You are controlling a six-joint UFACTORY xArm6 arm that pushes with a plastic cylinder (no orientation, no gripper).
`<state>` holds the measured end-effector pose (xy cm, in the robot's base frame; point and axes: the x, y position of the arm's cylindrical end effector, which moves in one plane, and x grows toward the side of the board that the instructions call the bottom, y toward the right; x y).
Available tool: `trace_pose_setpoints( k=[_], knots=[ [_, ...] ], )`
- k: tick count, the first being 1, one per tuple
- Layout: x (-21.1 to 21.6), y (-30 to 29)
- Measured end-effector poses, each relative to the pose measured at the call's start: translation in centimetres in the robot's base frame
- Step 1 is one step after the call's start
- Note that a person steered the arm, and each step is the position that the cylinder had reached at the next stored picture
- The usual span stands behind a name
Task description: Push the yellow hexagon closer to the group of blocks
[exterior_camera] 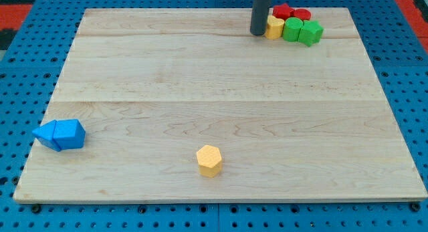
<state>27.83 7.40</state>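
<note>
The yellow hexagon [209, 160] lies alone near the view's bottom middle of the wooden board [200, 78]. The group of blocks sits at the view's top right: a yellow block [274, 27], a red star-like block [283, 11], a red block [301, 15], a green round block [292, 29] and a green block [310, 33], all packed together. My tip [257, 33] rests on the board just left of the yellow block in that group, touching or nearly touching it. It is far from the yellow hexagon.
Two blue blocks [60, 134] lie together at the view's left edge of the board, one wedge-shaped and one blocky. A blue pegboard surface [27, 71] surrounds the board.
</note>
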Motion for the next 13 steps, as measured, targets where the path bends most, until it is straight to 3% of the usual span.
trace_pose_setpoints(
  k=[1, 2, 3, 4, 5, 6, 8, 9, 10, 13],
  knots=[
    [10.6, -1.2],
    [21.2, 3.0],
    [30.4, 2.2],
    [30.7, -4.3],
    [27.8, -9.1],
    [28.5, -10.7],
    [28.4, -20.6],
    [26.5, -21.5],
    [23.7, -18.7],
    [10.5, -6.6]
  ],
)
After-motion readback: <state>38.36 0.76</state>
